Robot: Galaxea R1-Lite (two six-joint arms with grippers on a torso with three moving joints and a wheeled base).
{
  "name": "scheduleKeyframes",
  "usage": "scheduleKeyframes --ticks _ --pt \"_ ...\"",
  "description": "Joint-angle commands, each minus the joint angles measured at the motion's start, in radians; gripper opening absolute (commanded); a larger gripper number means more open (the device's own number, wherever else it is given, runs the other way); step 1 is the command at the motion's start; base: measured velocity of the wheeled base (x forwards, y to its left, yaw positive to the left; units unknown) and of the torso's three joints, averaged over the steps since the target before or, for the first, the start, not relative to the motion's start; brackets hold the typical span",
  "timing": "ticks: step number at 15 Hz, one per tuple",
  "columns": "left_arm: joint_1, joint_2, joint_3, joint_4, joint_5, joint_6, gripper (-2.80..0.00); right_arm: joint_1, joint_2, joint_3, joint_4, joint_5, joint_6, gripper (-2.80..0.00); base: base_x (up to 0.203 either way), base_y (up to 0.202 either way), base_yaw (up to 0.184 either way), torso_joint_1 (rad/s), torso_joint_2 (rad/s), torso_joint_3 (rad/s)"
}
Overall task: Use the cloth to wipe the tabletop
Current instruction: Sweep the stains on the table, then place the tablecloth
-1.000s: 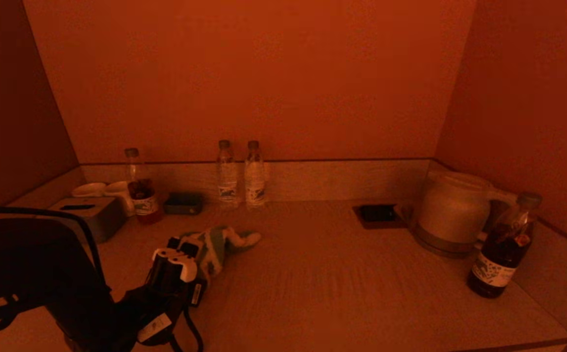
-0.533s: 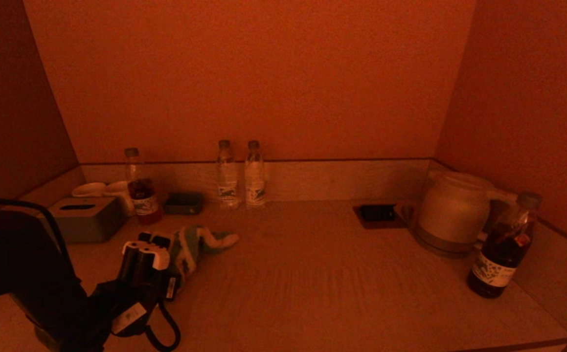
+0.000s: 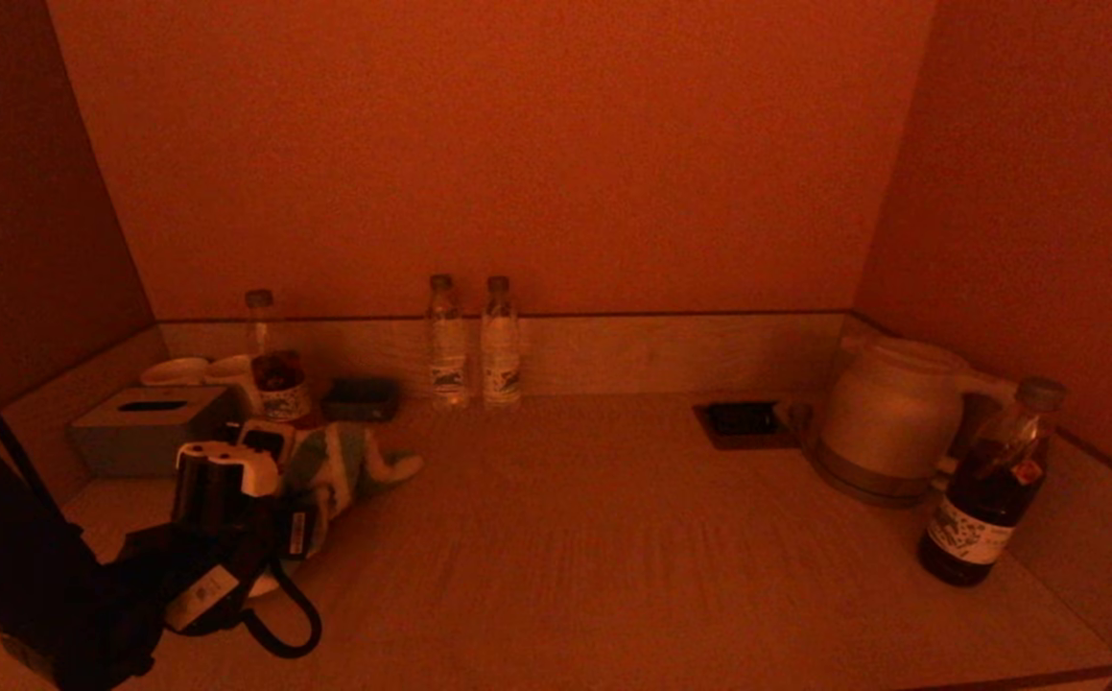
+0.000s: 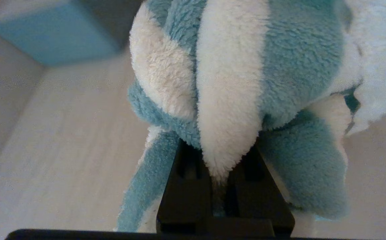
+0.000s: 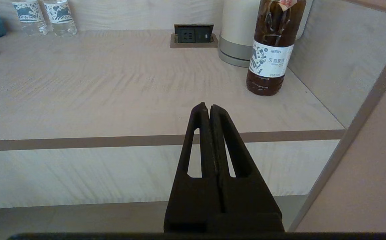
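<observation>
My left hand (image 4: 220,181) is clamped on the fluffy teal-and-white striped fleece cloth (image 4: 239,76), which bunches into soft rounded folds and is being lifted off the pale wood-grain surface (image 3: 613,537) at about nine o'clock, just beside the grey rectangular tissue box (image 3: 148,427). My right hand (image 5: 208,110), slim black fingers pressed together and holding nothing, hangs off the surface's front edge. Toward three o'clock stand a smooth cream kettle (image 3: 887,413) and a dark glass bottle (image 3: 987,489); plain walls close in the alcove.
</observation>
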Motion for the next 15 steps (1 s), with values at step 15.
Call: scheduleKeyframes --ticks 15 --pt "-0.083 -0.384 -0.78 1.108 0.009 -0.25 -2.8 0.0 0.001 0.0 0.0 0.0 0.0 -2.8 0.0 0.0 0.0 0.0 0.0 0.0"
